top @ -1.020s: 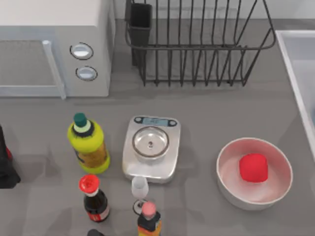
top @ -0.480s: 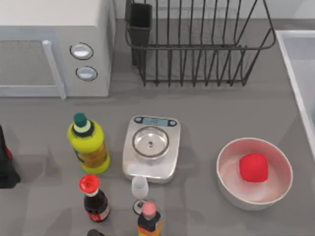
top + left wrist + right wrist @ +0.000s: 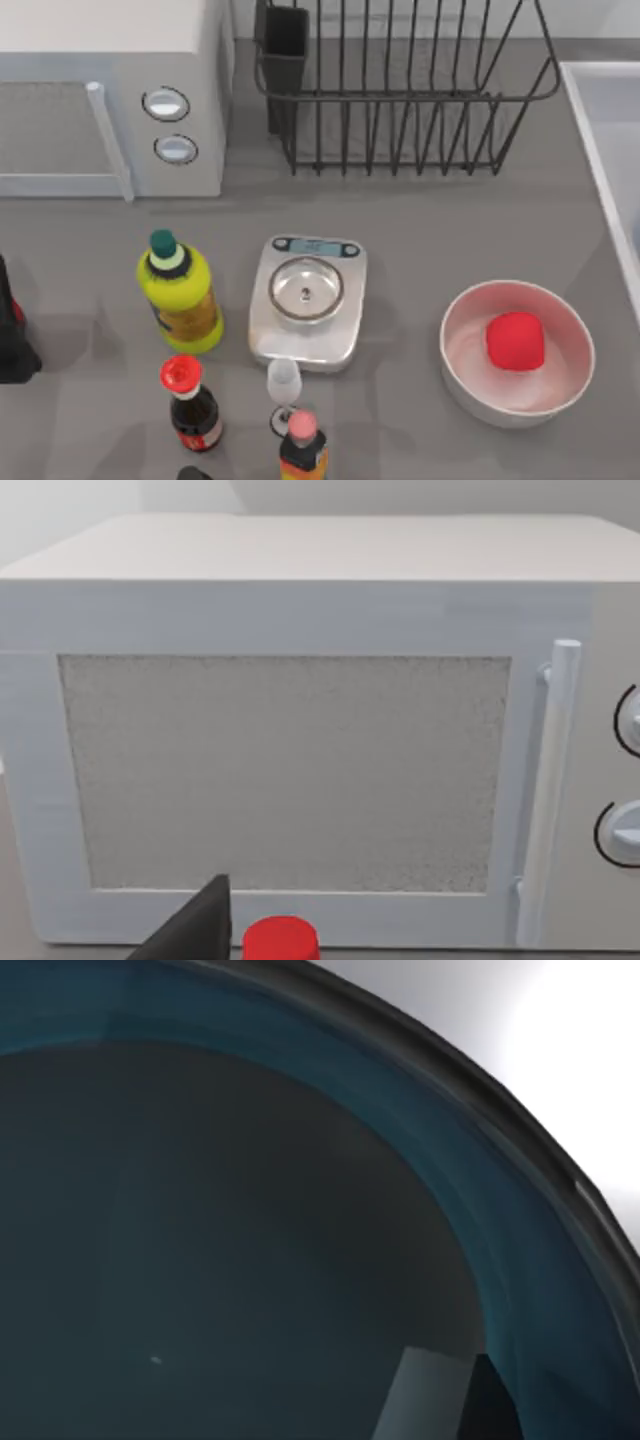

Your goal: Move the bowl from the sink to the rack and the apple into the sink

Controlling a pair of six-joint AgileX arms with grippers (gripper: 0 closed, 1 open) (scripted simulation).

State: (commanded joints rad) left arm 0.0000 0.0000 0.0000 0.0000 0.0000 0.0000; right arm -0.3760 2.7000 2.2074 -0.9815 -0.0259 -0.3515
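Note:
The red apple point(image 3: 515, 341) lies inside a larger white bowl point(image 3: 462, 372) at the front right of the table. At the back middle stands the black wire rack point(image 3: 400, 100), with its square cup point(image 3: 285, 45) at the left corner. The pale sink point(image 3: 590, 130) runs along the right edge. The teal-blue bowl point(image 3: 250, 1210) is seen very close from inside in the right wrist view, its rim point(image 3: 560, 1170) curving against the white basin. My right gripper point(image 3: 450, 1400) hangs just over the bowl's inside. My left gripper point(image 3: 12, 345) is parked at the left edge.
A white microwave point(image 3: 110, 90) stands at the back left. A silver kitchen scale point(image 3: 307, 300) sits mid-table, a yellow bottle point(image 3: 180, 295) to its left. Two dark sauce bottles point(image 3: 190, 405) and a small glass point(image 3: 284, 385) crowd the front. A red cap point(image 3: 282, 942) shows below the microwave door.

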